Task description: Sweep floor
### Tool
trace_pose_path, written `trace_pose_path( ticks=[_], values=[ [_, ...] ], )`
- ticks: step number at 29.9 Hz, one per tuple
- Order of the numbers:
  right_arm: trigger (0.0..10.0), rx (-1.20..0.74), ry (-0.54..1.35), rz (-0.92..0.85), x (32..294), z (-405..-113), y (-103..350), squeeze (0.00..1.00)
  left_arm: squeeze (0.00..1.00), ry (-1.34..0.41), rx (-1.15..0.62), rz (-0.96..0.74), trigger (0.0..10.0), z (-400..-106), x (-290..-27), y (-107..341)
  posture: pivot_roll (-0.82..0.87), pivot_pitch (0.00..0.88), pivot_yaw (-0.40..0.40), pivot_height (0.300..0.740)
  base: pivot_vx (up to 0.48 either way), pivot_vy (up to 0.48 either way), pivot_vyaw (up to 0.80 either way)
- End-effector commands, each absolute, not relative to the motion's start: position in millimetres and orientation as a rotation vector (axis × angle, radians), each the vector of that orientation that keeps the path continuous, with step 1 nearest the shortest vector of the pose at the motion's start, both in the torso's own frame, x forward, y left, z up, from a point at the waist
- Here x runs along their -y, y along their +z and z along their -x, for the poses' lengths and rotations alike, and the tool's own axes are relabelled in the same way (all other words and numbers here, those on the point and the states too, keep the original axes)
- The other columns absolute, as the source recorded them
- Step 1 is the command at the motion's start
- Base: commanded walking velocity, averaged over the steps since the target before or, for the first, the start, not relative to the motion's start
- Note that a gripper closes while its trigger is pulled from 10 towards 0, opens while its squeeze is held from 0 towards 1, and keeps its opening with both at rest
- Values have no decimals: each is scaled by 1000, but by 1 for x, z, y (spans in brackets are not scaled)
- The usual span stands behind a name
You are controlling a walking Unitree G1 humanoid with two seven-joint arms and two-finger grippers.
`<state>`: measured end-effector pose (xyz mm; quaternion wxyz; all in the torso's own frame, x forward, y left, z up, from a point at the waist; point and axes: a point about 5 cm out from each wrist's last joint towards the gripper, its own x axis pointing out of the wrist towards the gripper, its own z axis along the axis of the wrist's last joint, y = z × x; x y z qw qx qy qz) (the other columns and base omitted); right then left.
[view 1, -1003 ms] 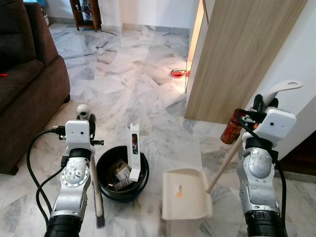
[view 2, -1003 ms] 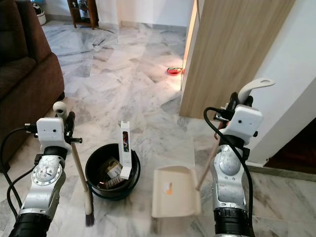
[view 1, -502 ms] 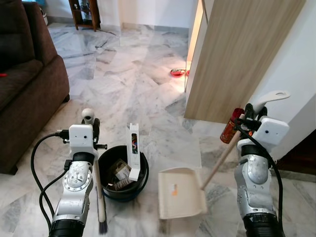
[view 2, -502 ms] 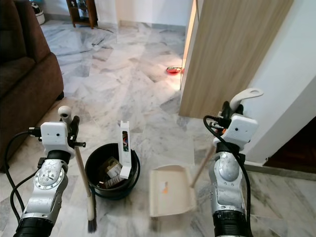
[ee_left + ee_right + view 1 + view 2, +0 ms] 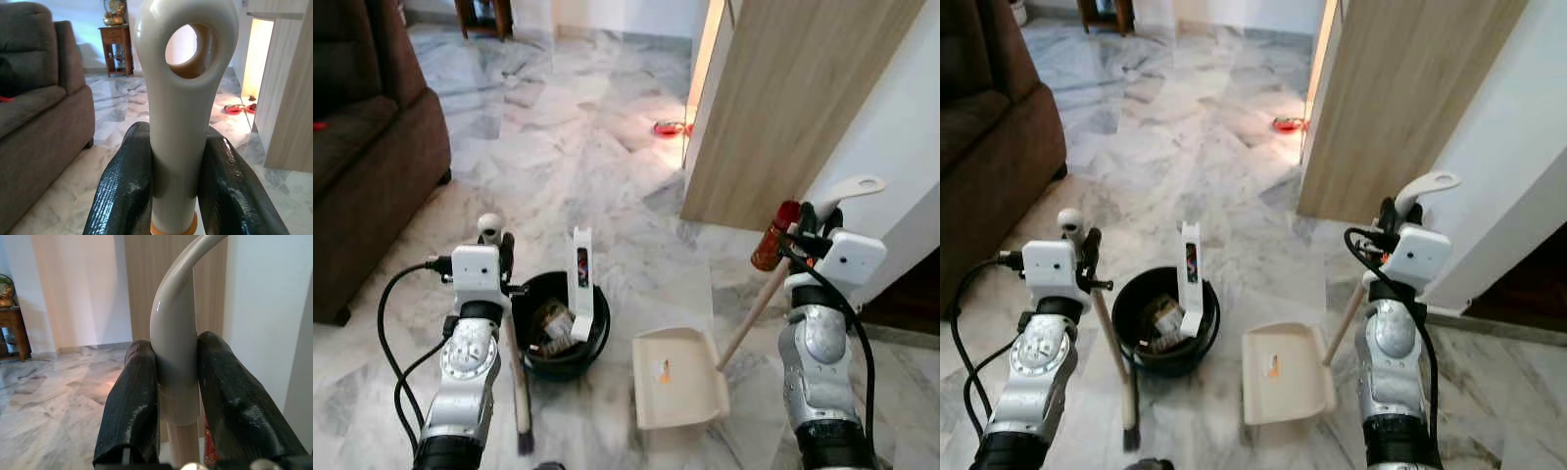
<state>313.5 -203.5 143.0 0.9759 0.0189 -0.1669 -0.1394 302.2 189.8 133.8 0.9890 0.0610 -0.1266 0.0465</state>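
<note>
The left claw [image 5: 173, 186] gripped the broom [image 5: 516, 377] upright, bristles on the floor beside the black bin [image 5: 558, 338]. The right claw [image 5: 178, 396] clamped the dustpan [image 5: 677, 377] handle, pan lying flat between both arms, right of the broom.

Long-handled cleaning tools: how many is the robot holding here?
2. A broom in the left pincer, left of the black bin; a dustpan on the floor right of the bin, its handle in the right pincer.
</note>
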Motion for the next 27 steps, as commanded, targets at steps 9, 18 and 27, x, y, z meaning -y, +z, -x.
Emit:
trace_pose_path(
  ticks=[9,18,27],
  values=[
    [10000,378,-282,-53,205,-315,150,0,0,74,304,-127,10000,-303,-185,145,129,77,-60,740,-328,0,0],
    [10000,377,-275,-55,204,-316,150,0,0,72,307,-122,10000,-303,-184,145,128,76,-64,740,-333,0,0],
    [10000,338,-264,-54,203,-316,140,0,0,75,306,-120,10000,-303,-184,144,126,72,-67,740,-323,0,0]
  ],
)
